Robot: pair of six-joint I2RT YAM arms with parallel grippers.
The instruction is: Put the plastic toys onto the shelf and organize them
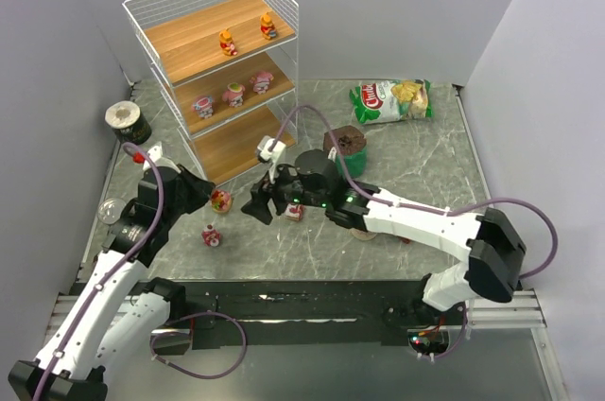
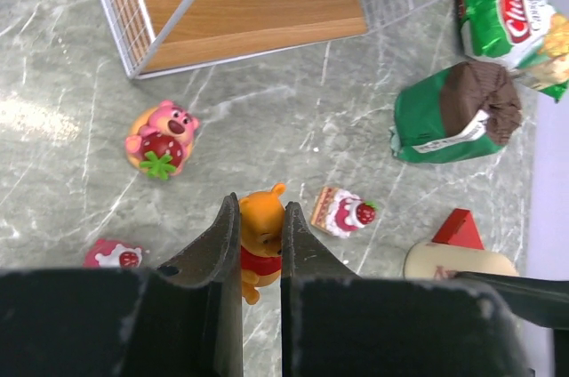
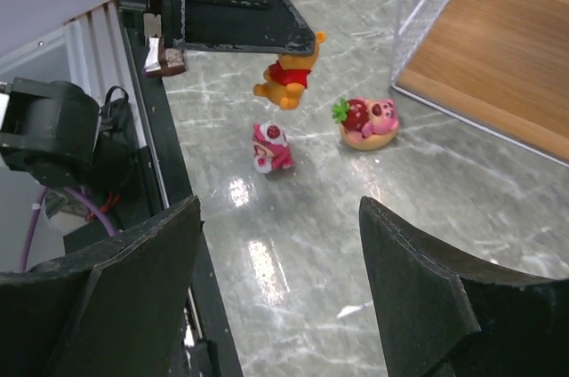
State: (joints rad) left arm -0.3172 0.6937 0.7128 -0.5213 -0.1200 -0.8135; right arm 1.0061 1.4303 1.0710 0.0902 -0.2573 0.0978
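Left pincer (image 2: pixel 260 208) pinches the bear (image 2: pixel 261 236) aloft, right pincer (image 3: pixel 280 217) gapes empty; narrow grip, bear may slip before shelf (image 1: pixel 189 42).

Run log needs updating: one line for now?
left gripper shut on orange bear | right gripper open | shelf: five toys | table: three toys

Snack bag (image 1: pixel 391 100), right of the shelf (image 1: pixel 189 40): white script on a red logo, starting "Chi"; the rest is unclear.
Green packet (image 1: pixel 345 150), nearer the shelf: white label, print too small to read.
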